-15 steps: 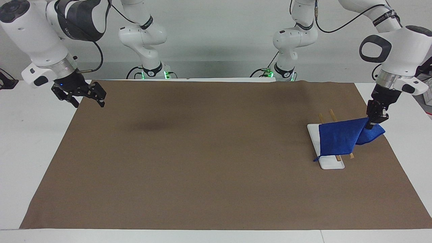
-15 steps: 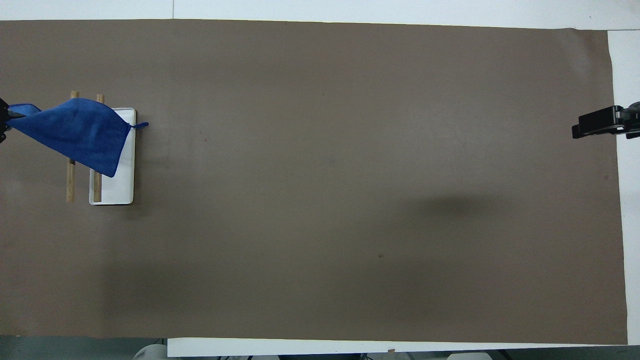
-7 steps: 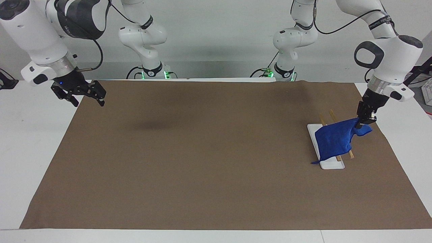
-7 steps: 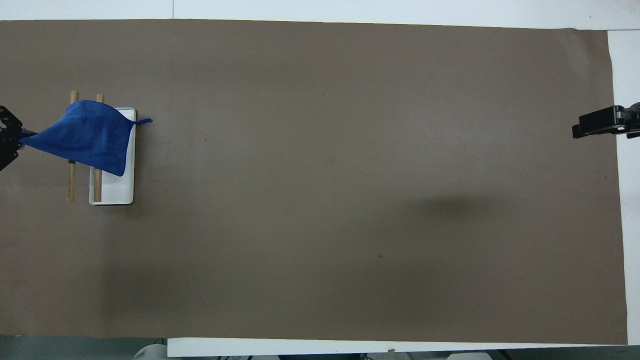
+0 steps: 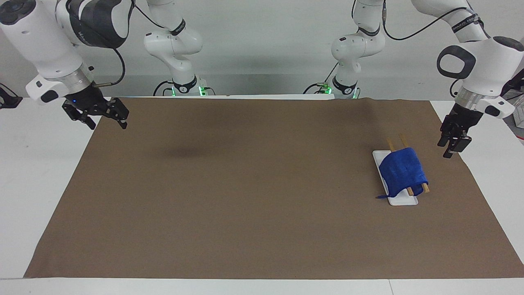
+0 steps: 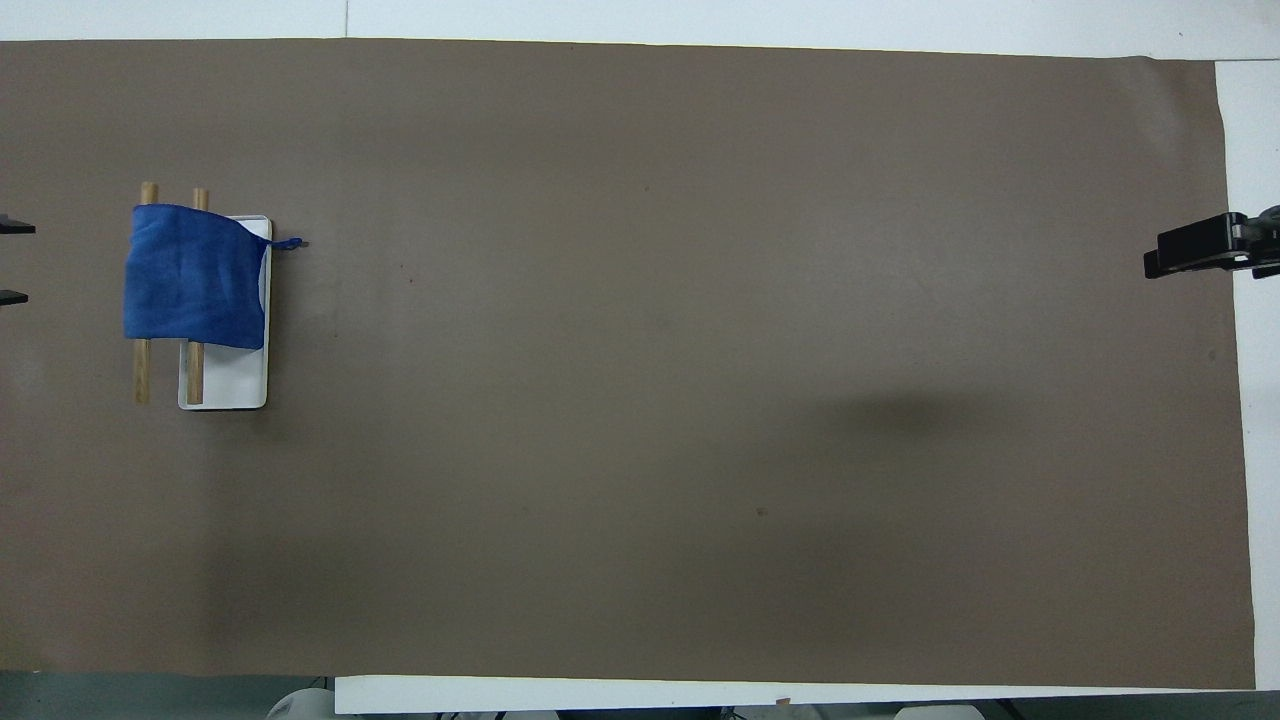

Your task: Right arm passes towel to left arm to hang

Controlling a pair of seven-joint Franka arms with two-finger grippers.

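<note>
The blue towel (image 5: 403,172) hangs folded over two wooden rods (image 5: 425,188) of a small rack with a white base (image 5: 403,201). It also shows in the overhead view (image 6: 193,275), with its string tag (image 6: 286,243) hanging off one corner. My left gripper (image 5: 445,149) is open and empty, up in the air over the mat's edge beside the rack, apart from the towel. Only its fingertips (image 6: 15,228) show in the overhead view. My right gripper (image 5: 107,123) is open and empty, and waits over the mat's edge at the right arm's end (image 6: 1195,248).
A brown mat (image 5: 254,188) covers most of the white table (image 5: 32,172). The rack's white base (image 6: 235,385) stands on the mat near the left arm's end. Nothing else lies on the mat.
My left gripper has let go of the towel's corner and drawn away from the rack. The towel has dropped and now hangs over both rods. The right arm has not moved.
</note>
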